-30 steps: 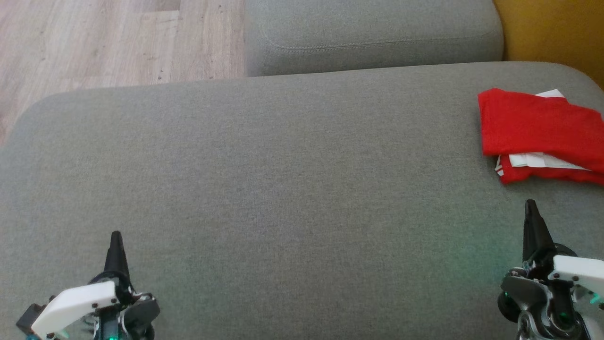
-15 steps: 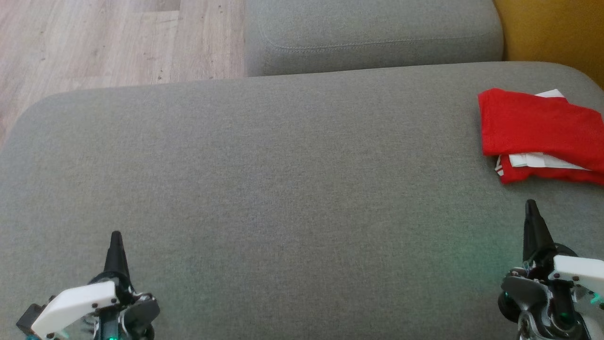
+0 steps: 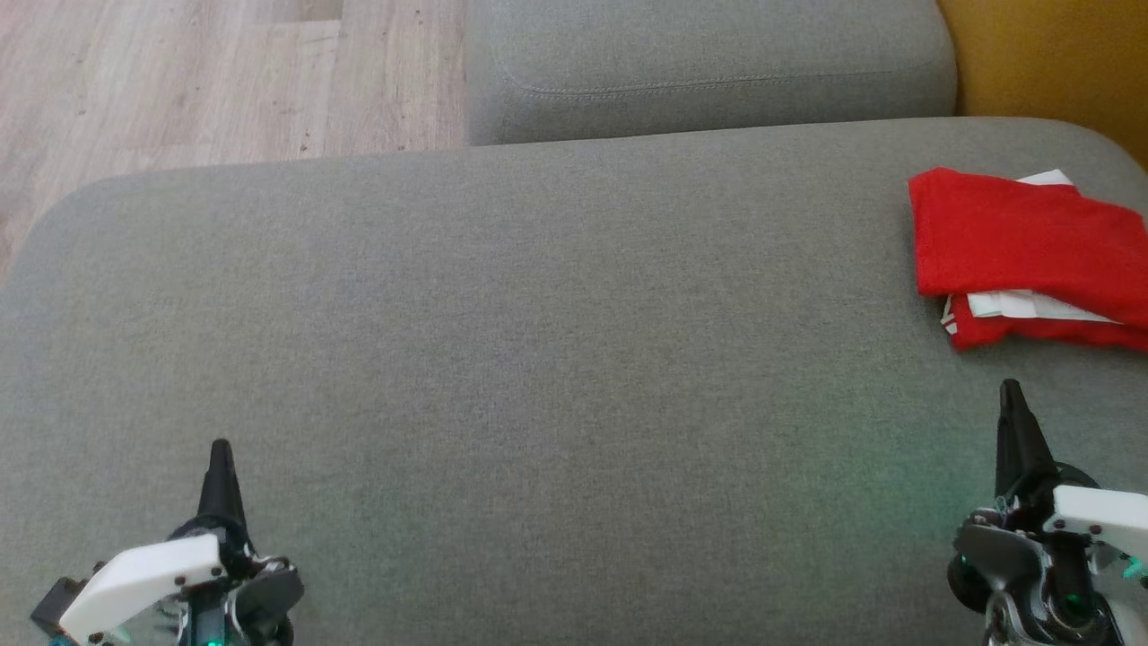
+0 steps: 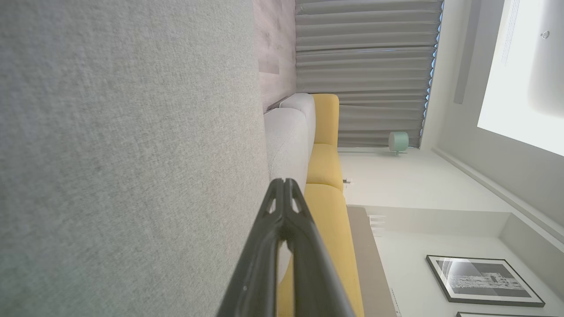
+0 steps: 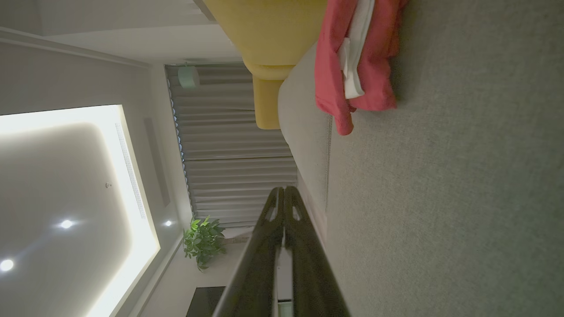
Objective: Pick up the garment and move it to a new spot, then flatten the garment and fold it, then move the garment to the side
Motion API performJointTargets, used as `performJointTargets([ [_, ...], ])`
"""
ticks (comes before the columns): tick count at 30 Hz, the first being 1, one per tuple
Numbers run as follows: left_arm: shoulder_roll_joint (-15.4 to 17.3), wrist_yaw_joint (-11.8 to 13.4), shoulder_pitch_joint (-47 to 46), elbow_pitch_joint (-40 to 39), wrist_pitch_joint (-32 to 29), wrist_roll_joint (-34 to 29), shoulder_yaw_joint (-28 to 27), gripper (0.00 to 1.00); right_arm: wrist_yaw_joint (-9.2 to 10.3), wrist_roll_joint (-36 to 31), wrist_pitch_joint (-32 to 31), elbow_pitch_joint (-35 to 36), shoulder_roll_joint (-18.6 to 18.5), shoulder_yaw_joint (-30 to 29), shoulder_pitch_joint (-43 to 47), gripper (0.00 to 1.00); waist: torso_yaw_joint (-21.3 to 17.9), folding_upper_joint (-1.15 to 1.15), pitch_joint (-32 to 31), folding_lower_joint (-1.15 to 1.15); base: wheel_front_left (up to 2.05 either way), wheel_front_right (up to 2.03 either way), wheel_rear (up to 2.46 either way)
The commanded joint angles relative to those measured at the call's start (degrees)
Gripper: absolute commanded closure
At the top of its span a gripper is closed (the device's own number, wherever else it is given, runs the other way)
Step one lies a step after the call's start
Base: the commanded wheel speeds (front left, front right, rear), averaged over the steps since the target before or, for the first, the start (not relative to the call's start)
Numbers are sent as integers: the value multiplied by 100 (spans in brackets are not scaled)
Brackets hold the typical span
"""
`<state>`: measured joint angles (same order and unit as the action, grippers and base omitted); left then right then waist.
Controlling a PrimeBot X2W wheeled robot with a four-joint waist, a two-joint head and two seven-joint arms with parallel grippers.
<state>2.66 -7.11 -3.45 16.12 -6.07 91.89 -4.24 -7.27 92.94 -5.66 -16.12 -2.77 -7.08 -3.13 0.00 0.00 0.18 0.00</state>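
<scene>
The folded red garment (image 3: 1022, 238), white between its layers, lies at the right edge of the grey cushion (image 3: 538, 359). The left end effector (image 3: 220, 453) and right end effector (image 3: 1011, 395) hover over its near edge, fingers pressed together, empty.

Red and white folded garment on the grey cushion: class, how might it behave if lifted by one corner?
The red and white folded fabric garment would probably flop and unfold, since its layers lie loose. It looks thin, so likely light. Pushed, it would probably bunch on the textured grey sofa cushion rather than slide.
</scene>
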Motion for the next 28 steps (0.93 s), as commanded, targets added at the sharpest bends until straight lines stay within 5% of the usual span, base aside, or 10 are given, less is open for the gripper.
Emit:
performJointTargets([
  [1, 25, -37, -275, -207, -43, 26, -230, 100, -22, -36, -42, 212, -49, 106, -301, 100, 0, 0, 0, 0, 0, 0, 0],
  [28, 23, -37, -275, -207, -45, 25, -232, 100, -22, -51, -56, 211, -37, 88, -302, 100, 0, 0, 0, 0, 0, 0, 0],
])
